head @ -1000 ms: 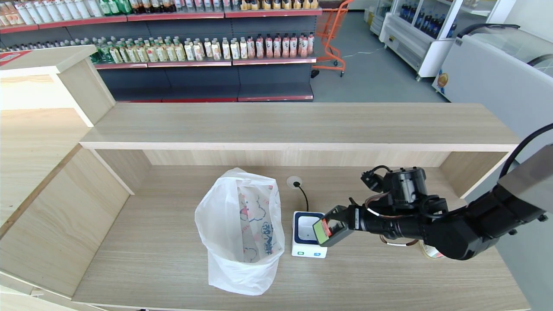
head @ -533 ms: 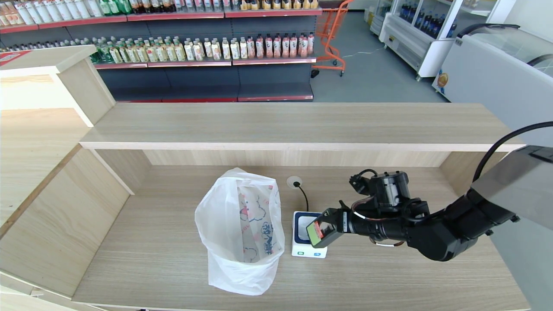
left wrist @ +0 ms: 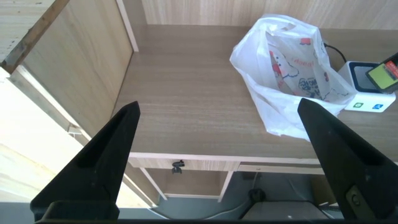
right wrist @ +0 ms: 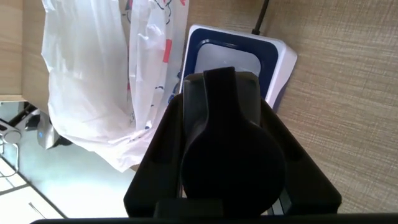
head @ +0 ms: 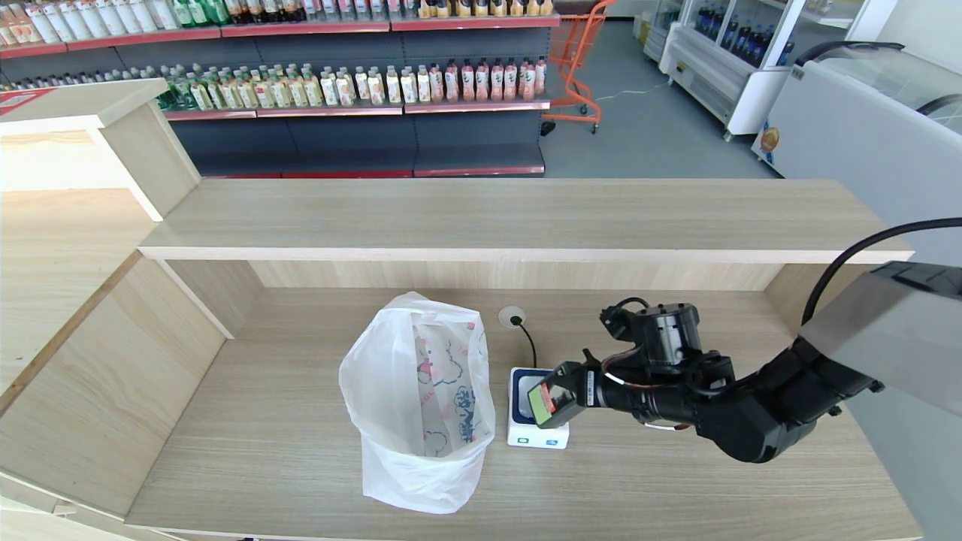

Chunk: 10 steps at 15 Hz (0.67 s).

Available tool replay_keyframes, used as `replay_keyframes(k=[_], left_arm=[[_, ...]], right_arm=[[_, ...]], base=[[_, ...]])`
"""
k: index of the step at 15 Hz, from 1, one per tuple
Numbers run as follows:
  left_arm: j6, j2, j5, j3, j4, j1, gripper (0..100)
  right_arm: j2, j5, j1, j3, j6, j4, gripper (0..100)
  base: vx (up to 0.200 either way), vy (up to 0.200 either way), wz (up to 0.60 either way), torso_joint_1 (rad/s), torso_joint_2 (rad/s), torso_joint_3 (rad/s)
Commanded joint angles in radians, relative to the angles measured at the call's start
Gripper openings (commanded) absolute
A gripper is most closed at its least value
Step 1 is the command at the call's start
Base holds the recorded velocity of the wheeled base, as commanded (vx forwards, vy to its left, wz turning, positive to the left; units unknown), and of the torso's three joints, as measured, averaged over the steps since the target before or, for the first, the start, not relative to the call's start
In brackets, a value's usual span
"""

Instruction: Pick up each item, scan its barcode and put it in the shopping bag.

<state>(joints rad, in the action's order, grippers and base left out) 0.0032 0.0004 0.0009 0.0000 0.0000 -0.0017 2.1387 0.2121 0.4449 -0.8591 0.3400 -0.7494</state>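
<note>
My right gripper [head: 554, 396] is shut on a small item with a green and red face [head: 542, 401] and holds it just above the white barcode scanner [head: 536, 436] at mid-counter. In the right wrist view the item [right wrist: 227, 137] looks dark and round, and it hangs over the scanner's window [right wrist: 273, 56]. The white shopping bag [head: 421, 398] stands open directly left of the scanner, with a cartoon print on it. My left gripper [left wrist: 221, 155] is open with nothing in it, off the counter's near left side, and its view takes in the bag [left wrist: 292, 68] and the scanner [left wrist: 367, 93].
A black cable runs from the scanner to a round grommet [head: 512, 315] behind it. A raised counter shelf [head: 518, 218] spans the back, and a wooden side wall [head: 113, 376] closes off the left. Bare counter lies in front of the bag and to its left.
My right arm has moved left with the item, from beside the scanner's right edge to over the scanner. The bag and scanner have not moved.
</note>
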Motion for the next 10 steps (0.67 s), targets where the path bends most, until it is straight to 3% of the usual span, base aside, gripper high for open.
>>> replay_keyframes(k=[1,4,7,8,10], left_arm=[[0.0,0.0,0.001,0.0,0.0,0.0,100],[0.0,0.0,-0.001,0.0,0.0,0.0,100],[0.0,0.0,-0.001,0.0,0.0,0.0,100],[0.0,0.0,0.001,0.0,0.0,0.0,100],[0.0,0.0,0.001,0.0,0.0,0.0,100]], right_arm=[[0.023,-0.008,0.012,0.002,-0.004,-0.007,0],[-0.003,-0.007,0.02,0.003,0.004,-0.056,0],[-0.229,0.0,0.003,0.015,0.137,-0.073,0],[-0.26,0.0,-0.009,0.022,0.123,-0.07,0],[-0.424,0.0,-0.086,0.084,-0.067,-0.035,0]], base=[[0.0,0.0,0.0,0.0,0.0,0.0],[0.0,0.0,0.0,0.0,0.0,0.0],[0.0,0.0,0.0,0.0,0.0,0.0],[0.0,0.0,0.0,0.0,0.0,0.0],[0.0,0.0,0.0,0.0,0.0,0.0]])
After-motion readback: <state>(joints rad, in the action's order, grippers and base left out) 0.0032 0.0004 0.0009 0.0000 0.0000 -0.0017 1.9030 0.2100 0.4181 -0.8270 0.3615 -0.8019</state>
